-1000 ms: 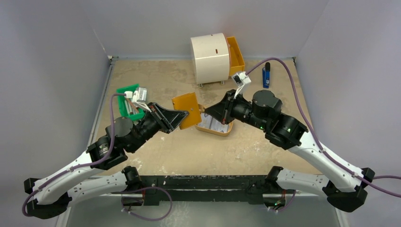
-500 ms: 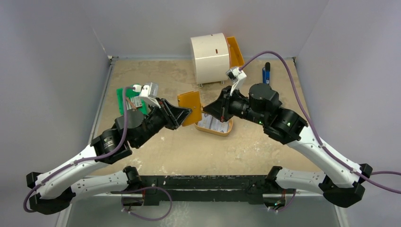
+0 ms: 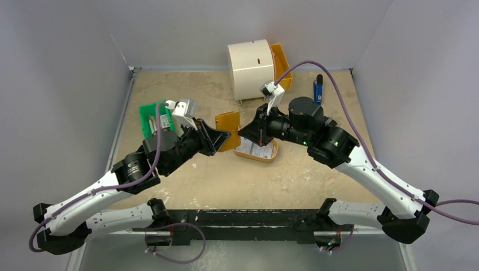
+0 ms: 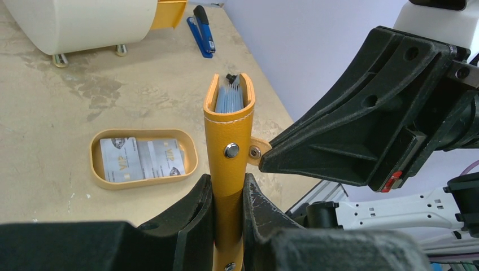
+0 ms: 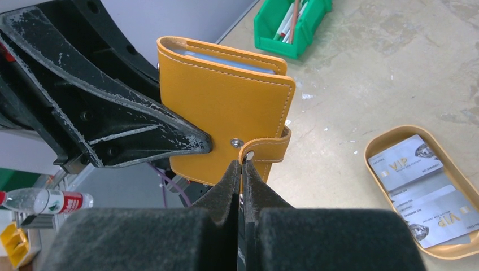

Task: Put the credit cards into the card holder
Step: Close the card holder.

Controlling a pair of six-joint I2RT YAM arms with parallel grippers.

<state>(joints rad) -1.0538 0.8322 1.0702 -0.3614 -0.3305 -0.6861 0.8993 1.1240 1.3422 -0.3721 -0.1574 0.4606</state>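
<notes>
The left fingers clamp narrowly on the lower end of the upright card holder, and the right fingers are pressed fully together with tips at its snap strap, so a pull could slip off the strap or twist the holder from the left grip. Two credit cards lie in the oval tray on the counter below the right fingers; bluish edges show inside the holder's top.

We find the card holder upright between left gripper and right gripper, credit cards in the tray beside it, cabinet behind, bin left, stapler right.
</notes>
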